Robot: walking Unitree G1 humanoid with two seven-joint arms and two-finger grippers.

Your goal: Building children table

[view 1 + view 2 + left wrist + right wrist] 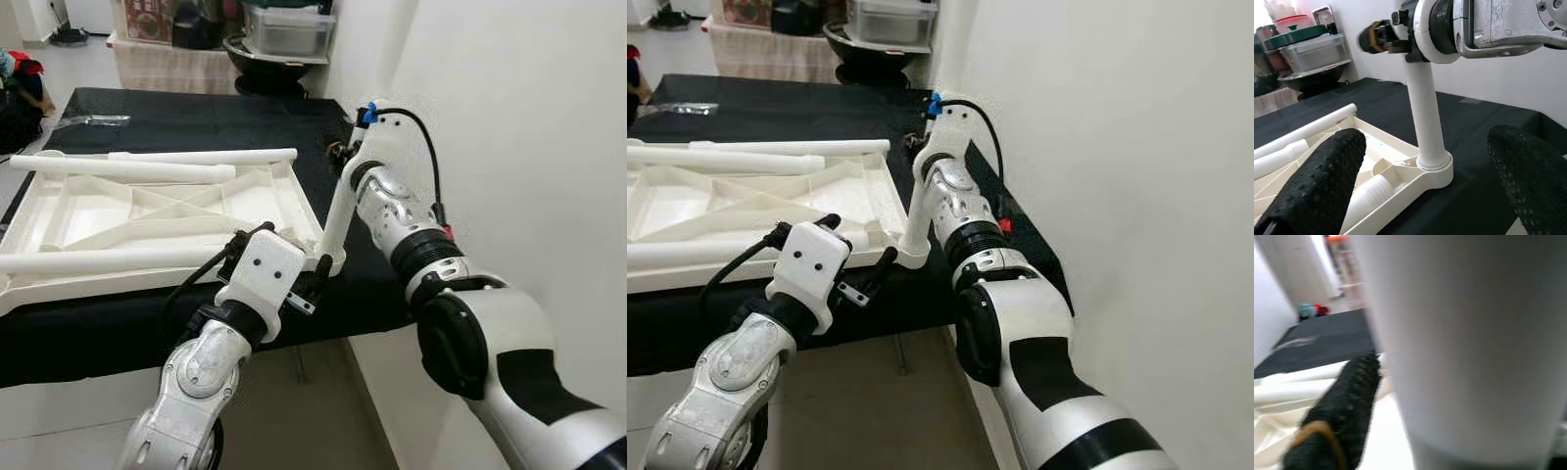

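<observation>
A white plastic tabletop (147, 211) lies upside down on the black-covered table (196, 113). One white leg (336, 211) stands upright in its near right corner socket (1432, 171). My right gripper (341, 152) is open at the upper part of this leg; one of its black fingers (1347, 401) is clear of the leg (1464, 342). My left gripper (312, 284) is open just in front of that socket, its two fingers (1317, 181) on either side of the corner without touching it. Three loose legs (127, 168) lie across the tabletop.
A white wall (529, 117) runs close along the right side of the table. Behind the table stands a shelf with a clear lidded box (289, 29) and a dark bowl. A clear plastic bag (93, 120) lies at the table's far left. The table's near edge overhangs pale floor (294, 401).
</observation>
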